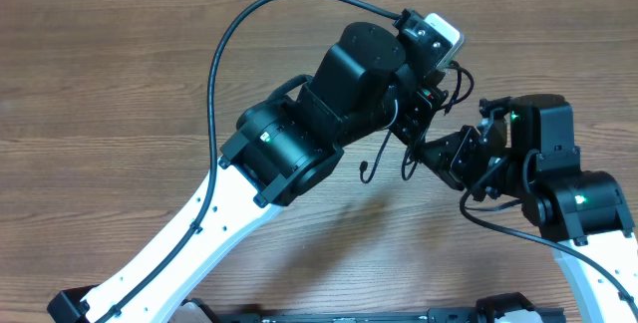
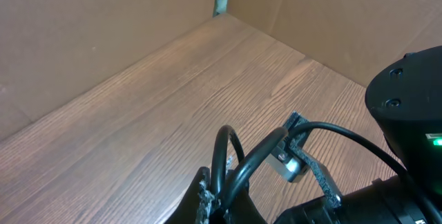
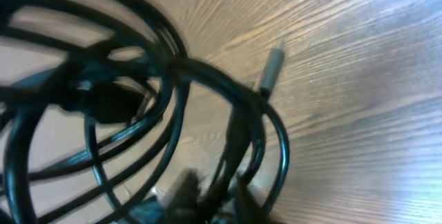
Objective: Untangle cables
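The cables (image 1: 407, 160) are thin black cords, bunched and lifted above the wooden table between my two grippers right of centre. One loose end (image 1: 367, 171) dangles toward the table. My left gripper (image 1: 427, 102) is shut on two strands of the cables (image 2: 231, 155), which rise from between its fingertips (image 2: 215, 207). A silver part of my right arm is just beyond them. My right gripper (image 1: 441, 154) sits directly below and right of the left one. In the blurred right wrist view several loops of cables (image 3: 166, 79) and a grey plug (image 3: 271, 68) fan out, with strands pinched between my right gripper (image 3: 224, 196).
The wooden table (image 1: 120, 94) stretches left and behind the arms. Brown cardboard walls (image 2: 97, 23) enclose its far side and meet at a corner (image 2: 222, 3). A thick black arm cable (image 1: 227, 44) arcs over the left arm.
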Controlling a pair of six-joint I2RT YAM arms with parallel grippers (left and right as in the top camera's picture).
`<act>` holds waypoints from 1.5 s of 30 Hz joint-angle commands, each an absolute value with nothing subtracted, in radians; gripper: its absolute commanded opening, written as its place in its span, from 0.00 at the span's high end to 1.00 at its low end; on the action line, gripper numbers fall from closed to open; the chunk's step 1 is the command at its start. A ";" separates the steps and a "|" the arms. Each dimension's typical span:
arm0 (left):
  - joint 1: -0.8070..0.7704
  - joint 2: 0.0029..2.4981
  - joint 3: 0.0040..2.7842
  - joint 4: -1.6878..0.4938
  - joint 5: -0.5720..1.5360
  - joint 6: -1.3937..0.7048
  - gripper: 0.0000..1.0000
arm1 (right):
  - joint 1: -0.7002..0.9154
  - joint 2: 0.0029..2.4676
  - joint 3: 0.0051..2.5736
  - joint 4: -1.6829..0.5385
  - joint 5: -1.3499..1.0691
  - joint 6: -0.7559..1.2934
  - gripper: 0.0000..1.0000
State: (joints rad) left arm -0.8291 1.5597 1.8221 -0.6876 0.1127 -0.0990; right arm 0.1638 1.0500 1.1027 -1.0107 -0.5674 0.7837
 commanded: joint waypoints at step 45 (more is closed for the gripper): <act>-0.825 1.531 1.835 -0.653 0.168 -0.075 0.96 | 0.162 1.076 1.119 -0.982 -0.630 0.868 0.66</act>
State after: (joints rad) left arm -0.8291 1.5597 1.8221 -0.6647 0.1463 -0.0212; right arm 0.1635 1.0607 1.1027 -0.9848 -0.6384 0.8673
